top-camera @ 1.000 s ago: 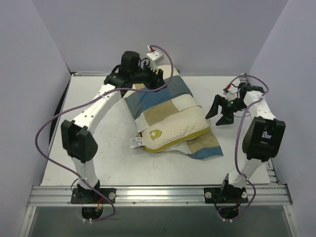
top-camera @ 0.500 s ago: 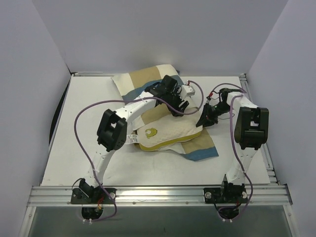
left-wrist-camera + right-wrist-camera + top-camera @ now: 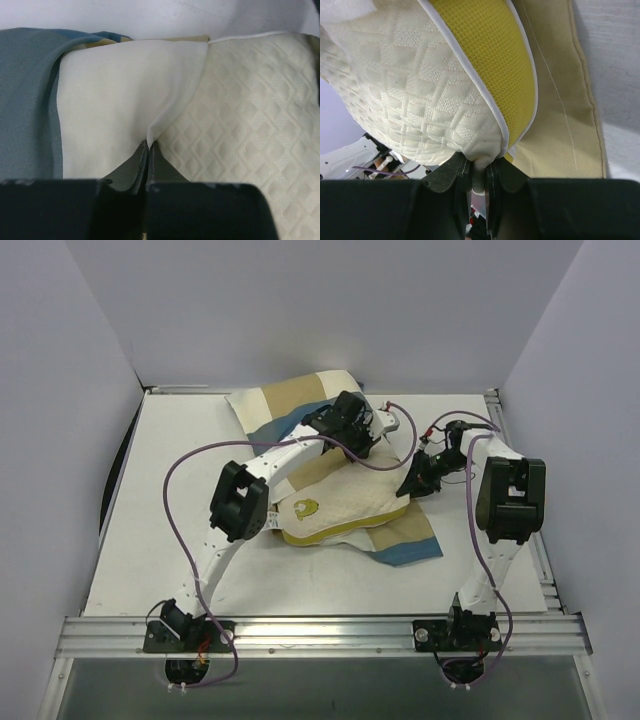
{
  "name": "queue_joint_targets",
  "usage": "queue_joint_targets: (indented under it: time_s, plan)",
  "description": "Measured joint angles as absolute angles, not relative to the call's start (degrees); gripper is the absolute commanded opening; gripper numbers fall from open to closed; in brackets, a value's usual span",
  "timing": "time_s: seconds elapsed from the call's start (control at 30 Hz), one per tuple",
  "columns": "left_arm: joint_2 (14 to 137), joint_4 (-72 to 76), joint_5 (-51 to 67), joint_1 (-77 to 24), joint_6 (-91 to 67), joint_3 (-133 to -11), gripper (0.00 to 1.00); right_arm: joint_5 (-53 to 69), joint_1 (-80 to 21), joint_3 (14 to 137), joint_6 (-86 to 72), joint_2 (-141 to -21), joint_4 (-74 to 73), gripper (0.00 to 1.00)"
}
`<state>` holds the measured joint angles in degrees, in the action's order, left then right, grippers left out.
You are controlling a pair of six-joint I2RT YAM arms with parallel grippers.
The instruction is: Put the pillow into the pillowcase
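Left pincer is squeezing fully shut on a pinch of the pillowcase, right at the edge of the white panel where it's lapping over the pillow. Right pincer is clamping down on the pillow's corner (the one where the yellow side band is ending), with its jaws nearly together and the fabric nub between them. From above, both arms are meeting at the pillow's far right end. The pillow is lying around the middle of the surface on top of the pillowcase, which is sticking out at the far left and the near right.
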<state>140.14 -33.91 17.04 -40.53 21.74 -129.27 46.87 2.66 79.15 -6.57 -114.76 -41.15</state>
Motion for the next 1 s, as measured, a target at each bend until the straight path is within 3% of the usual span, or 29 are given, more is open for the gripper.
queue_joint_targets:
  time_s: [0.23,0.43,0.53,0.6,0.63,0.67,0.7,0.73,0.77,0.8,0.93,1.0]
  plan:
    - [137.1,-34.0,31.3,-41.4,14.5,-128.3,0.0,47.7,2.5,82.2,-12.7,-115.2,-39.4,0.0]
    - [119.4,-19.1,33.8,-47.2,0.1,-105.1,0.0,50.4,2.6,92.9,-18.0,-118.3,-39.6,0.0]
    - [116.3,-15.1,30.5,-47.8,-4.2,-100.9,0.0,50.7,2.6,96.2,-18.9,-118.9,-40.8,0.02]
    - [116.5,-14.9,28.9,-45.9,-6.4,-100.9,0.0,50.4,2.7,97.9,-19.5,-119.2,-39.7,0.17]
    - [116.7,-15.1,28.3,-44.7,-7.2,-101.3,0.0,50.3,2.7,98.4,-19.7,-119.3,-38.7,0.48]
    - [117.1,-15.3,27.7,-43.3,-7.8,-102.0,0.03,50.0,2.8,98.7,-20.2,-119.4,-37.5,0.62]
    - [117.6,-15.7,26.9,-41.8,-8.1,-102.8,0.16,49.5,3.0,98.7,-20.1,-119.4,-36.3,0.74]
    - [118.1,-16.3,26.1,-40.3,-8.2,-103.8,0.34,49.0,3.5,98.7,-20.2,-119.4,-35.1,0.94]
    - [118.6,-16.9,25.5,-38.9,-8.0,-104.7,0.55,48.6,4.1,98.7,-20.0,-119.4,-34.9,0.95]
    - [119.0,-17.7,25.3,-37.6,-7.9,-105.5,0.63,48.0,4.7,98.6,-19.1,-119.3,-35.0,0.95]
    - [118.8,-22.2,24.7,-34.6,-6.2,-107.0,0.69,46.0,8.2,94.7,-15.3,-116.5,-38.2,0.95]
    - [116.7,-25.1,23.9,-34.3,-3.5,-105.6,0.85,45.4,9.8,91.0,-13.4,-113.6,-41.2,0.94]
